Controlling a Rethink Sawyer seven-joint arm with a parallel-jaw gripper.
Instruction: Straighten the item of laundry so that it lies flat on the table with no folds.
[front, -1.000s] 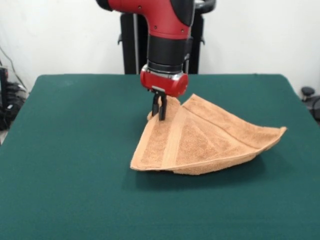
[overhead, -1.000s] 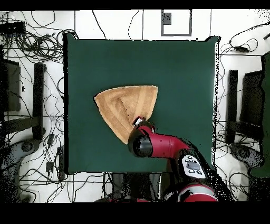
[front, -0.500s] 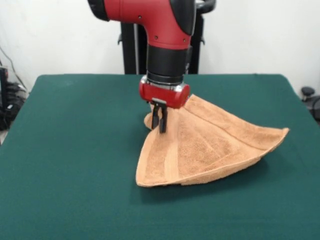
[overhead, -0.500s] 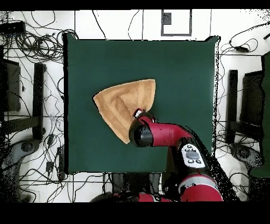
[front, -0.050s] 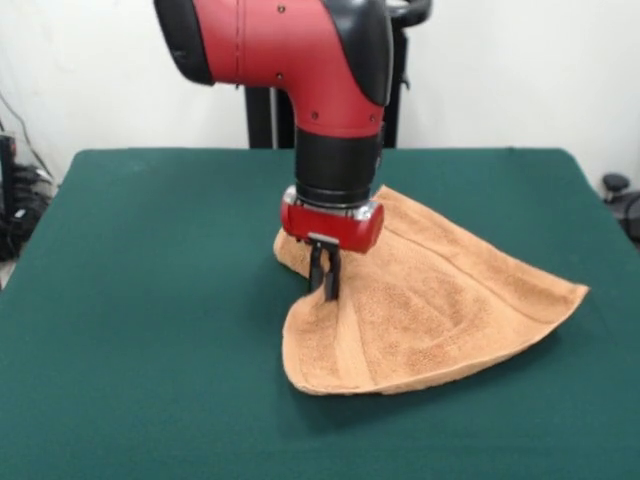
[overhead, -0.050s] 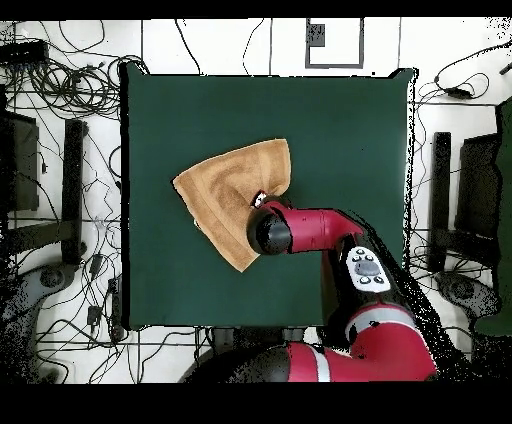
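Pincer (front, -0.050s: 325, 285) clamps a raised fold of the towel (front, -0.050s: 440, 310) mid-drag; next, spread it flat on the bench (front, -0.050s: 130, 300).

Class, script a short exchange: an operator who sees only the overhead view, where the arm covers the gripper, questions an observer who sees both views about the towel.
Operator: The arm hides the gripper from me. Is it gripping the towel?
Observer: Yes. In the front view the gripper is shut on the towel, pinching a raised fold.
Operator: Does the towel lie flat?
Observer: No. The front view shows it low on the table, pinched and creased at the gripper.
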